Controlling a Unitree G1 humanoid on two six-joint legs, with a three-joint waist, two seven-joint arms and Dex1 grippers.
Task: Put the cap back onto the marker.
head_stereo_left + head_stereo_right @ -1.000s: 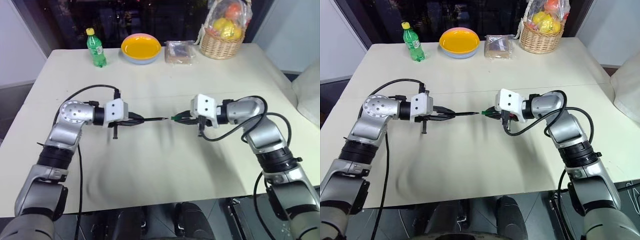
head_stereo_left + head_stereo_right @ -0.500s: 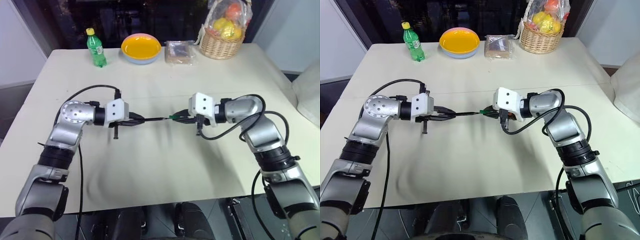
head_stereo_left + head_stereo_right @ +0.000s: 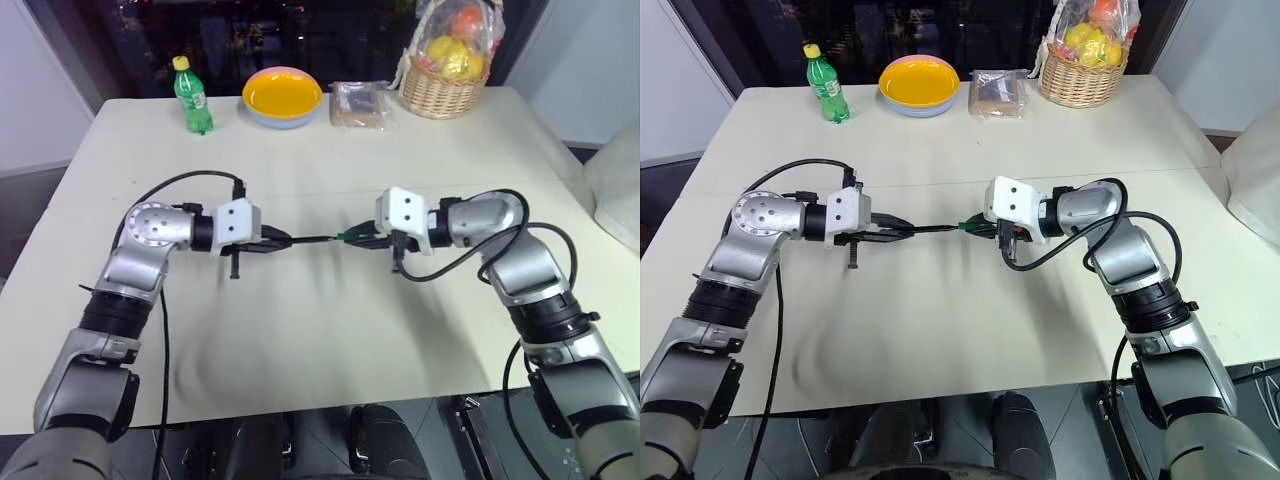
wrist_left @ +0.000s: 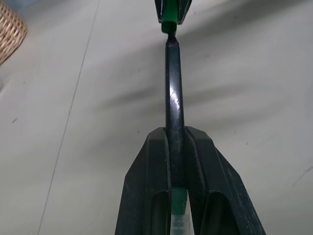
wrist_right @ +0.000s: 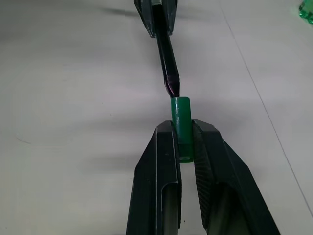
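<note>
My left gripper (image 3: 283,240) is shut on the marker (image 3: 312,239), a thin black stick held level above the table, tip pointing toward my right hand. Its barrel runs out from between the left fingers (image 4: 151,161). My right gripper (image 3: 360,237) is shut on the small green cap (image 5: 180,122), open end facing the marker. The marker's pointed tip (image 5: 173,90) sits right at the cap's mouth, a little to one side of its centre. I cannot tell whether the tip has entered the cap (image 4: 168,22).
Along the far edge of the cream table (image 3: 300,340) stand a green bottle with a yellow lid (image 3: 191,97), a yellow bowl (image 3: 282,95), a wrapped packet (image 3: 360,103) and a basket of fruit (image 3: 443,70). Black cables loop off both wrists.
The small gap between the marker's tip and the cap has closed. Both grippers have edged slightly toward each other and stayed shut.
</note>
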